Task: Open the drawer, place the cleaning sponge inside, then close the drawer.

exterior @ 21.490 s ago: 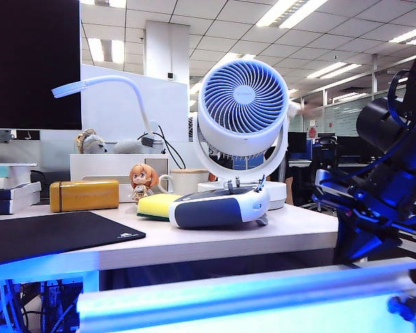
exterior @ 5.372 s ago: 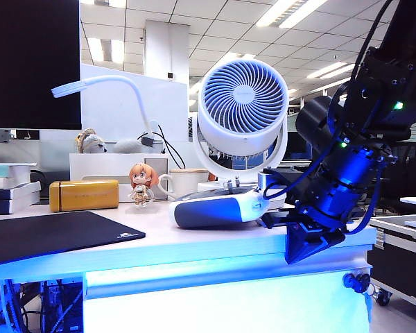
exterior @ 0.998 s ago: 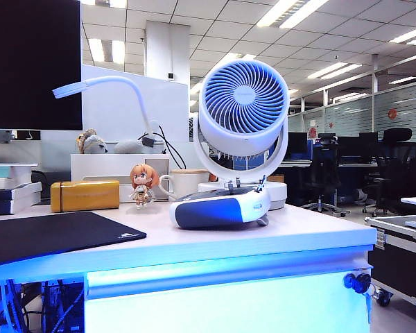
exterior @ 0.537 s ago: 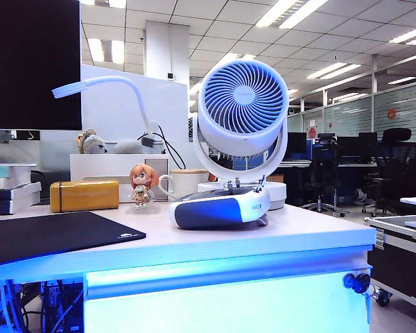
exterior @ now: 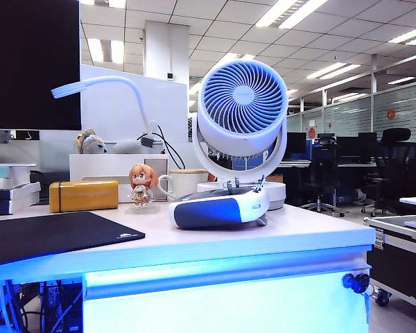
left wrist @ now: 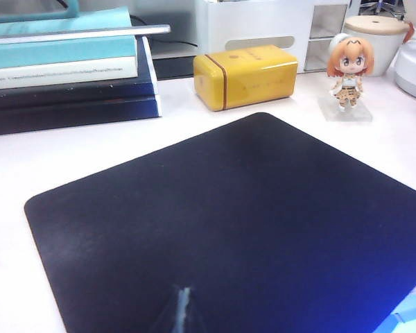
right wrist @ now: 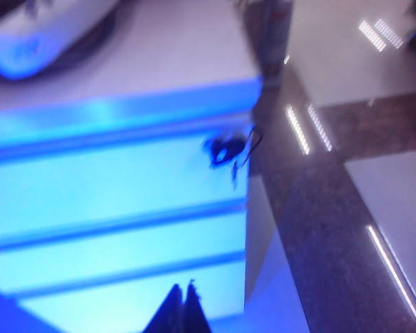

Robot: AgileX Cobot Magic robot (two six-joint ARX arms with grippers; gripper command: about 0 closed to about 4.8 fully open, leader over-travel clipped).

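both grippers are clamped shut on nothing: the left gripper hangs over the black mat, the right gripper before the drawer, which looks closed. no cleaning sponge shows, presumably inside. judging so, just retreat clear of the lock.

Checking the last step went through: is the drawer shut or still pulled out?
Shut: the drawer front sits flush under the desk edge, its lock by the corner.
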